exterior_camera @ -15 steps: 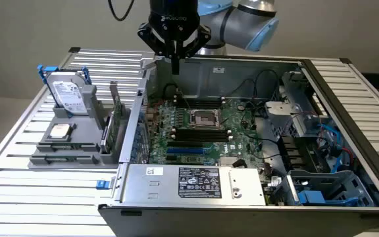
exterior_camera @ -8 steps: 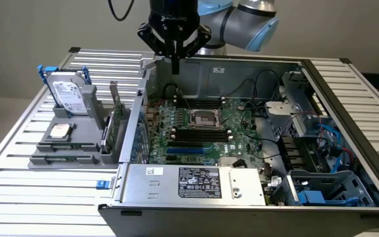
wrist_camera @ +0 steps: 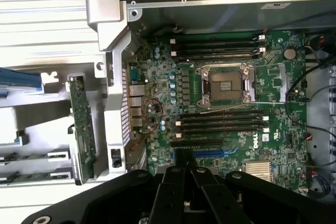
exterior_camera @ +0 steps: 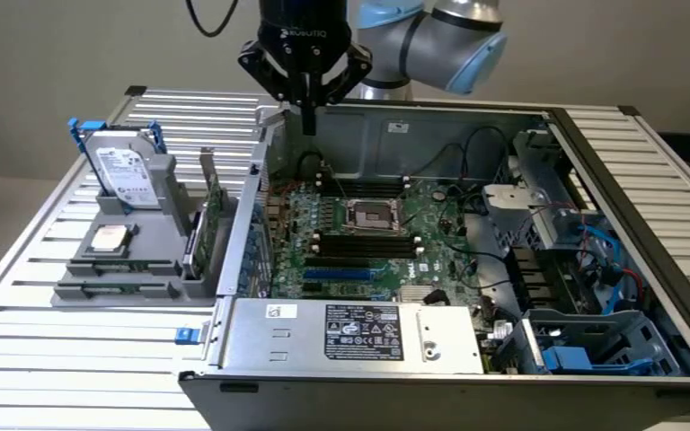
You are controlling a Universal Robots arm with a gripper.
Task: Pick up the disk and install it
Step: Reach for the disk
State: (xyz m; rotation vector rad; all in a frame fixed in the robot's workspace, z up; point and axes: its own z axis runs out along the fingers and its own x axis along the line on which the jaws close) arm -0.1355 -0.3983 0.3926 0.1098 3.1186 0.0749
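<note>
1. Exterior view is showing me the disk (exterior_camera: 122, 168) standing on edge in the grey holder (exterior_camera: 141, 274) at that view's left. It is sitting outside the computer case (exterior_camera: 358, 382), well apart from the gripper (exterior_camera: 309, 124).
2. I am seeing the gripper hanging over the case's back wall, pinched together and carrying nothing. In the wrist view its black fingers (wrist_camera: 173, 182) are meeting above the motherboard (wrist_camera: 220, 108).
3. I am judging the disk to be stiff, dense and fairly heavy for its size. Its smooth metal faces are likely slippery, and it is sensitive to knocks.
4. I am reckoning the best hold is near the top, where the blue carrier frame (exterior_camera: 111, 131) is sticking up out of the holder. The plastic may be flexing a little under a squeeze.
5. I am noting the CPU chip (exterior_camera: 109, 238) lying flat on the same holder, just in front of the disk. The green circuit card (exterior_camera: 213, 211) is standing on edge between the disk and the case.
6. I am seeing the case's side wall (exterior_camera: 252, 206) rising between the holder and the motherboard. Cables (exterior_camera: 609, 260) are crowding the drive cage at the exterior view's right.
</note>
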